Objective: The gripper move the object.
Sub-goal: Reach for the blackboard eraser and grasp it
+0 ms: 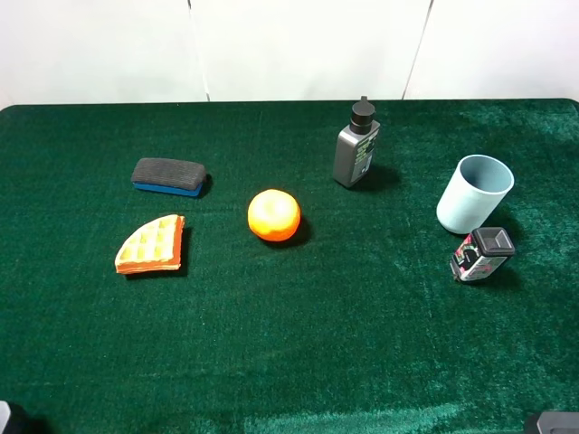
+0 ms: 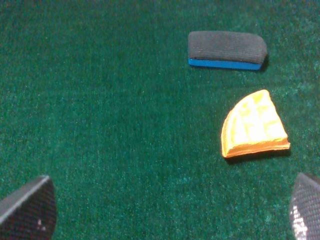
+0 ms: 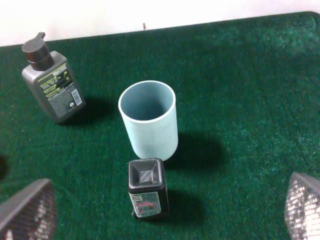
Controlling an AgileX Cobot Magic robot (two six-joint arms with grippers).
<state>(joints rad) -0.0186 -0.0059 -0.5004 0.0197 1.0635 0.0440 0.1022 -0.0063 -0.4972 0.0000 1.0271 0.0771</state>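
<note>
The eraser (image 1: 168,176) lies flat on the green table (image 1: 289,362), far left, felt side up, with nothing touching it. The waffle (image 1: 151,244) sits just nearer, apart from it, and the orange (image 1: 273,215) is to their right. The left gripper (image 2: 166,210) hangs over bare cloth, well apart from the eraser, fingers spread wide and empty. The right gripper (image 3: 165,207) is likewise spread and empty, near the small box (image 3: 146,189), with the cup (image 3: 148,119) and bottle (image 3: 52,85) beyond.

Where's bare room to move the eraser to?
Bare: the wide front strip before waffle, orange and box; the gap between orange and cup; the back behind the eraser. Crowded: cup and box sit close together at right.
</note>
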